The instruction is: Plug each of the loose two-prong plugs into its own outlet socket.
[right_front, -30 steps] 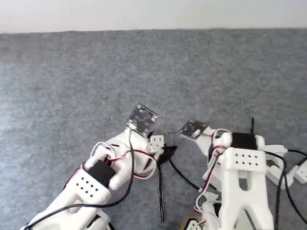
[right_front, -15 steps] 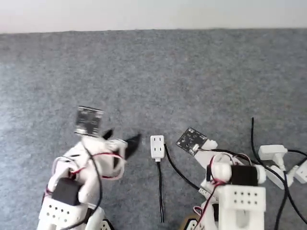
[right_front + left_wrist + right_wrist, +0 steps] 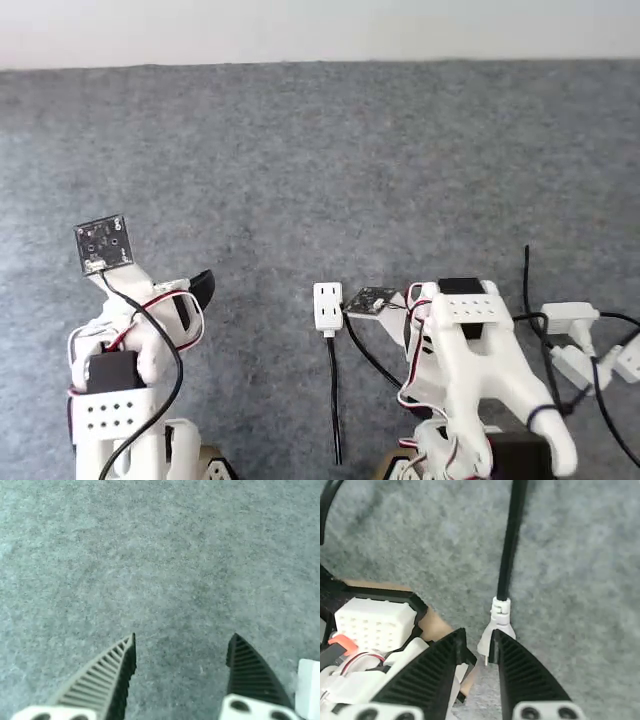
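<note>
– how do your jaws stand?
– my left gripper (image 3: 183, 637) is spread wide, with only grey carpet (image 3: 150, 540) between its ribbed fingers (image 3: 112, 680). my right gripper (image 3: 478, 632) stands at a narrow slit, not quite together.
– and the plug?
– one two-prong plug (image 3: 499, 622) shows right at that slit. it is white, with a prong pointing back toward my wrist camera, and its black cord (image 3: 512, 540) runs away over the carpet. whether my tips touch it i can't tell.
– where's the socket?
– the outlet socket (image 3: 327, 306) lies face up on the carpet between my two arms, slots showing, and its own lead (image 3: 334, 400) trails back toward my bases. my left gripper sits well off to its left. my right arm is just beside it on the other side.
– anything further out?
– more white plugs (image 3: 568, 320) lie with black cables beyond my right arm. a white block with rows of holes is part of my right base. a white corner (image 3: 310, 687) pokes in beside my left fingers, and i can't tell what it is.
</note>
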Controlling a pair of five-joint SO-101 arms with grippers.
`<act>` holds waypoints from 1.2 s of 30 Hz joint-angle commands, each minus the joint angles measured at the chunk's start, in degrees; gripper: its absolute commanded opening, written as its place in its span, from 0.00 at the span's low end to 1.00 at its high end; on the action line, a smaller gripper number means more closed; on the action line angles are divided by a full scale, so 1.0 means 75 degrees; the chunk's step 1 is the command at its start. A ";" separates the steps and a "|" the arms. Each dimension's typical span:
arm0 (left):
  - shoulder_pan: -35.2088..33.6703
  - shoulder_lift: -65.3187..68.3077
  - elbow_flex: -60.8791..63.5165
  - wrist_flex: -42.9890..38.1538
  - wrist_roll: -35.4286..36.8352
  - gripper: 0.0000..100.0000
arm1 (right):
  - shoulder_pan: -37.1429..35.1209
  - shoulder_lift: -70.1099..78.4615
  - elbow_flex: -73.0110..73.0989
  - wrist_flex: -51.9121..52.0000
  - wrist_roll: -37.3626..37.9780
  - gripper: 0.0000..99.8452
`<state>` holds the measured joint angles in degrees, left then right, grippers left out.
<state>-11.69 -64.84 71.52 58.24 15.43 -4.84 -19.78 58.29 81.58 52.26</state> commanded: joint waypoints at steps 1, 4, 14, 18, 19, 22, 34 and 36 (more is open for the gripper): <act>-0.0059 0.0258 -0.0088 -0.0375 0.0047 0.28 | -0.0287 0.0170 -0.0328 -0.0217 0.0129 0.10; -0.0059 0.0481 -0.0088 -0.0504 0.0047 0.28 | -0.0252 0.0193 -0.0328 -0.0522 0.0152 0.10; -0.0070 0.0727 -0.0053 -0.0727 0.0035 0.28 | -0.1108 0.0193 -0.0305 -0.0557 -0.0574 0.10; -0.0070 0.0727 -0.0053 -0.0727 0.0035 0.28 | -0.1342 0.0123 -0.0211 -0.1084 -0.1055 0.10; -0.0070 0.0727 -0.0053 -0.0727 0.0035 0.28 | -0.1330 0.0111 -0.0211 -0.1178 -0.1149 0.10; -0.0070 0.0727 -0.0053 -0.0727 0.0023 0.28 | -0.1319 0.0111 -0.0223 -0.1295 -0.1278 0.10; -0.0070 0.0727 -0.0053 -0.0727 -0.0328 0.28 | -0.0287 0.0111 -0.0152 -0.1237 -0.0293 0.17; -0.0070 0.0727 -0.0053 -0.0727 -0.0328 0.28 | -0.0147 0.0111 -0.0176 -0.1248 -0.0129 0.26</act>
<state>-11.78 -59.38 71.52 54.02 13.76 -8.79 -18.55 57.93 73.58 49.01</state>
